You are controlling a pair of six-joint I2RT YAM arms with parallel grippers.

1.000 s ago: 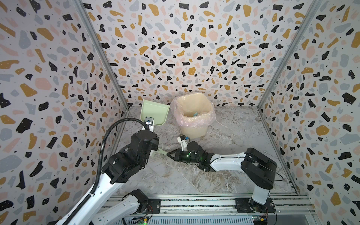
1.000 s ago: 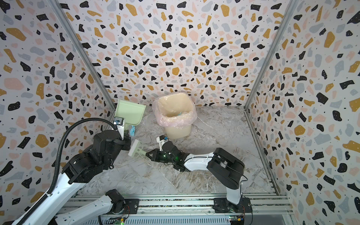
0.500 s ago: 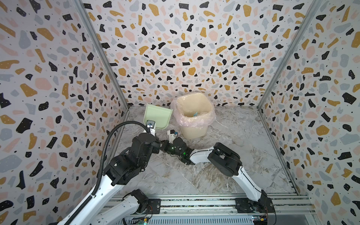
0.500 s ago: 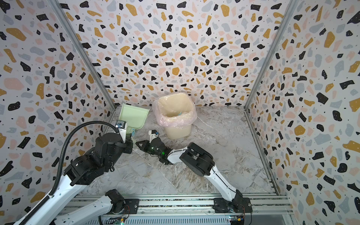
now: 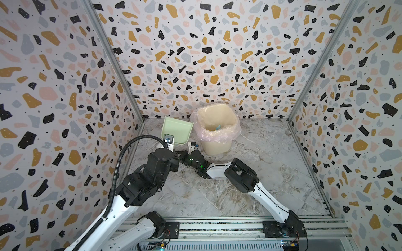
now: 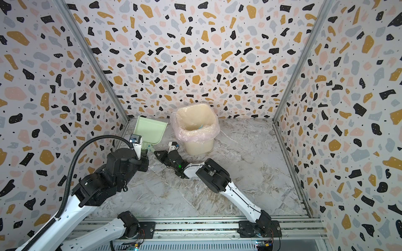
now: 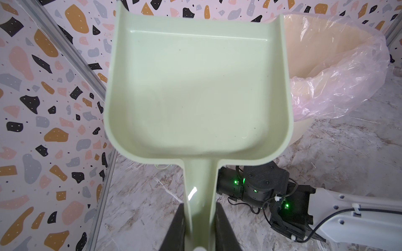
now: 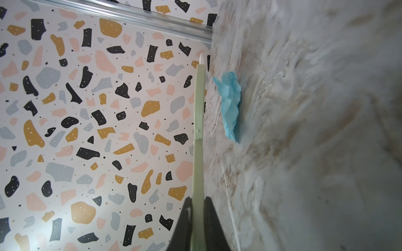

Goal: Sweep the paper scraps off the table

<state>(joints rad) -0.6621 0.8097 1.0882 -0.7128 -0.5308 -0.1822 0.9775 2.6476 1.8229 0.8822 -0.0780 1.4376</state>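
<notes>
right gripper point(image 8: 196, 202), closed on the brush point(image 8: 199, 108), moved from mid table point(image 5: 261, 173) toward its back-left corner; blue paper scrap point(image 8: 230, 104) lies beside the brush. left gripper point(image 7: 200, 208) still clamps the dustpan point(image 7: 195, 87) handle.

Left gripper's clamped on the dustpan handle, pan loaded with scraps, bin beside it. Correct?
One thing's off: the dustpan is empty, as the left wrist view shows. The left gripper does clamp its handle, and the bin stands beside it.
</notes>
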